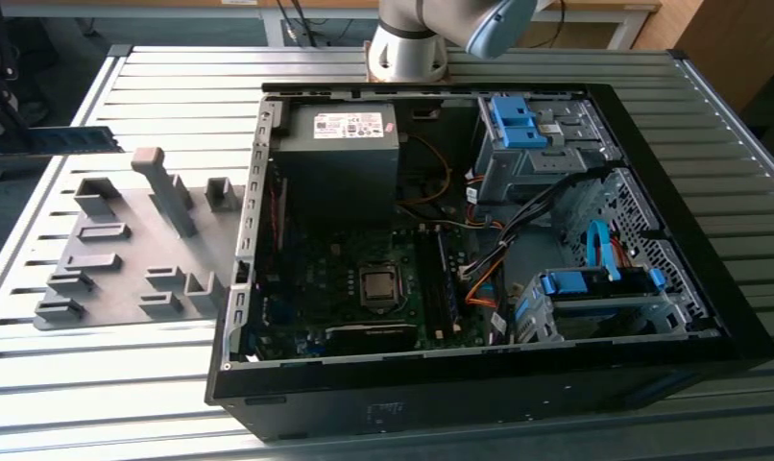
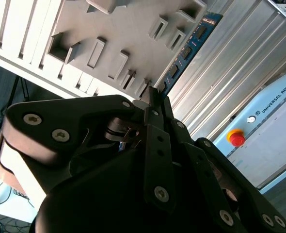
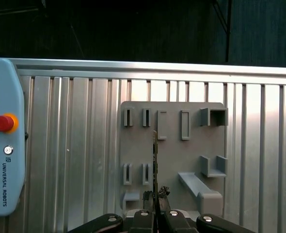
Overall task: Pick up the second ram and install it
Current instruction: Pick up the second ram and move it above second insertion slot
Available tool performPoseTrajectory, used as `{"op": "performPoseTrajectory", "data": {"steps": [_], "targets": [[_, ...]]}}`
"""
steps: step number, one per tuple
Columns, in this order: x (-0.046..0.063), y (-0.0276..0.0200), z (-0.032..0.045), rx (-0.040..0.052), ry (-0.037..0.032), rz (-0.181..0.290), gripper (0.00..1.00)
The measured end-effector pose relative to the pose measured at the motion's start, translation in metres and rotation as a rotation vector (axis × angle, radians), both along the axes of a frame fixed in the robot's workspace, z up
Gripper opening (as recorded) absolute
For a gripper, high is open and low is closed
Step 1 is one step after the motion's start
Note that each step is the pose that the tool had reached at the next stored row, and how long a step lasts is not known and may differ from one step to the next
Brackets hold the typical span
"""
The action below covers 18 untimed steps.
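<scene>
The second ram (image 1: 73,140), a thin dark green-blue stick with black chips, hangs level in the air beyond the exterior view's left edge of the table, above and apart from the grey holder plate (image 1: 118,279). In the second wrist view my gripper (image 2: 152,95) is shut on the middle of the ram (image 2: 184,53), which sticks out past the fingers. In the first wrist view the ram (image 3: 155,155) shows edge-on, rising from my gripper (image 3: 155,195), with the holder plate (image 3: 174,155) behind it.
An open black computer case (image 1: 694,317) fills the table's middle, with its motherboard (image 1: 361,288), power supply (image 1: 342,144) and blue drive cages. The arm's base (image 1: 406,48) stands behind it. A teach pendant (image 3: 5,136) with a red button lies on the slatted table beside the plate.
</scene>
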<state>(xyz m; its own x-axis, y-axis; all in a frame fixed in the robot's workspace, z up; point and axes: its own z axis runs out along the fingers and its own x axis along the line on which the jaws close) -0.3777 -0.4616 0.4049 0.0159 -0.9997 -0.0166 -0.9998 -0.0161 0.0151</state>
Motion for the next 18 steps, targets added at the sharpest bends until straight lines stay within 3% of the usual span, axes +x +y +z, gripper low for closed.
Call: {"op": "performPoseTrajectory", "data": {"steps": [18], "targets": [[0.0047, 0.0, 0.0001, -0.0001, 0.0001, 0.0, 0.14]]}}
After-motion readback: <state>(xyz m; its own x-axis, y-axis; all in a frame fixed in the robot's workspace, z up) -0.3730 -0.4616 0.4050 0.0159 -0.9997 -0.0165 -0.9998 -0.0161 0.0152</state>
